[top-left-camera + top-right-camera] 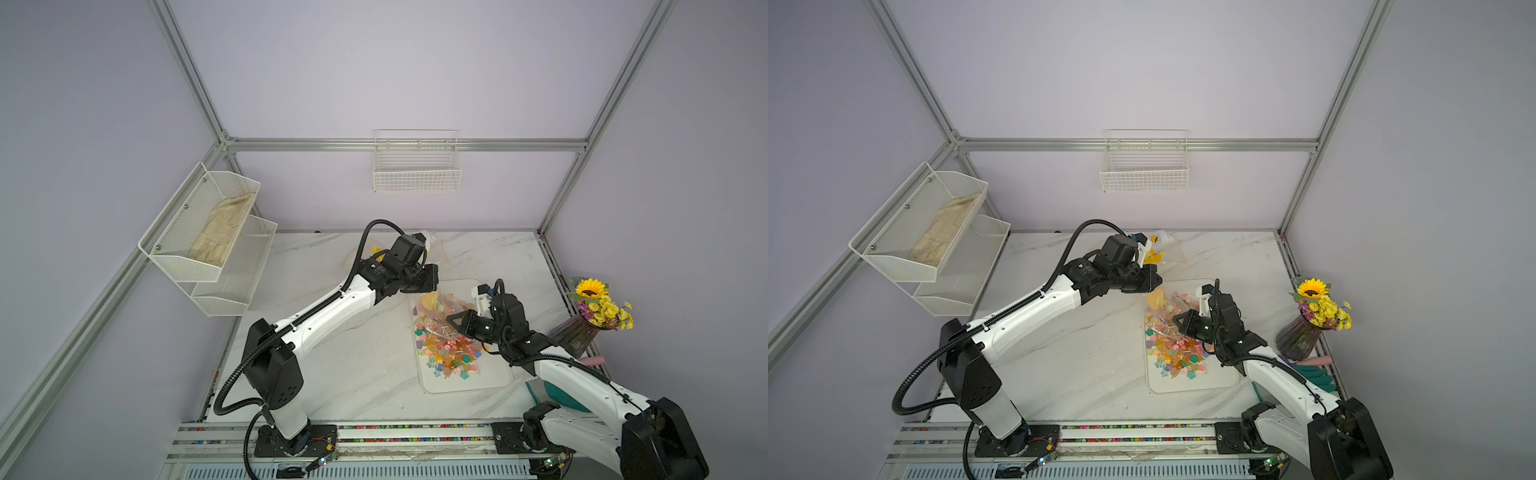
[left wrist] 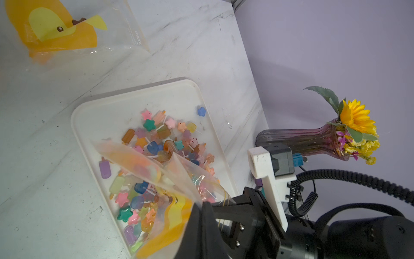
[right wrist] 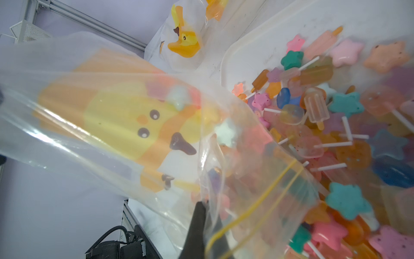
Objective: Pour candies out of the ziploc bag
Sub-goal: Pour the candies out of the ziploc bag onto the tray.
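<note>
**Bag tipped over tray, both grippers clamped on it**

- One marble table [image 1: 353, 365] carries one white tray [image 1: 465, 384].
- Two arms reach over the tray.
- One two-tier mesh rack [image 1: 208, 232] hangs on the wall well left of the tray.
- One wire basket [image 1: 415, 174] hangs on the wall beyond the tray.
- One vase [image 1: 575, 332] stands right of the tray, apart from it.
- Two duck-print bags:
  - The ziploc bag [image 3: 112, 112] is held tilted above the tray's far end.
  - The spare bag [image 2: 78, 33] lies beyond the tray.
- Candies [image 1: 451, 353]: dozens, too many to count, piled mid-tray, with some inside the bag.
- The right gripper [image 1: 449, 321] is pinched on the bag's mouth edge, with candies just below it.
- The left gripper [image 2: 195, 231] is clamped on the raised end. Its wrist hides the bag's top in both top views.
</note>
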Controlling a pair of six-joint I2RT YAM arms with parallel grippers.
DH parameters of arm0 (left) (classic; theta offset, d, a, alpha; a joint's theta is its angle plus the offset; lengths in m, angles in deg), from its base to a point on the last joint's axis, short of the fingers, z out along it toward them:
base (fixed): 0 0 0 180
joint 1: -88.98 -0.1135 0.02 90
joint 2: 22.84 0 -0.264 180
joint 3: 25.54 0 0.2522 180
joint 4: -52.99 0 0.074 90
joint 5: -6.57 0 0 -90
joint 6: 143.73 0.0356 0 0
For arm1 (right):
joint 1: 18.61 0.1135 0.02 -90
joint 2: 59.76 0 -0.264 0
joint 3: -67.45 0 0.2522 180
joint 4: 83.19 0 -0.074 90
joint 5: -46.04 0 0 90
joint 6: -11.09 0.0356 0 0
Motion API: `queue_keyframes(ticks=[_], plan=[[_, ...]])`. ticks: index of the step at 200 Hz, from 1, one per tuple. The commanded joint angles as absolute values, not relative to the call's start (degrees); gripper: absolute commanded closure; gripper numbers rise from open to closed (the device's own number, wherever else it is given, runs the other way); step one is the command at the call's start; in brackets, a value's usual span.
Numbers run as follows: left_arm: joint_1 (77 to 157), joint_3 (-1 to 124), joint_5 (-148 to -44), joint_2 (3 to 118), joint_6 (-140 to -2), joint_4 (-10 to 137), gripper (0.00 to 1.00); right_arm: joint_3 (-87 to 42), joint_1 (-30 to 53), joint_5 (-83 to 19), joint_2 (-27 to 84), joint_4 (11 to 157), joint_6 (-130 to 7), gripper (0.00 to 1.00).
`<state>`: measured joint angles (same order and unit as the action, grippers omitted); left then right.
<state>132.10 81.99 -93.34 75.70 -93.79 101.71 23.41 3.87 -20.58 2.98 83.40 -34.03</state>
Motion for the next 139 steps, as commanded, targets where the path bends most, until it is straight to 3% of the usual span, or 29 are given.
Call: queue_keyframes(ticks=[1,139], plan=[[131.89,89.95,-91.46,75.23,-91.07,99.96,1.00,23.90,3.37,-21.05,4.28,83.20,-34.34,1.00],[131.96,95.72,-87.27,75.70,-85.51,103.84,1.00,17.17,3.28,-21.10,7.57,83.31,-36.20,1.00]])
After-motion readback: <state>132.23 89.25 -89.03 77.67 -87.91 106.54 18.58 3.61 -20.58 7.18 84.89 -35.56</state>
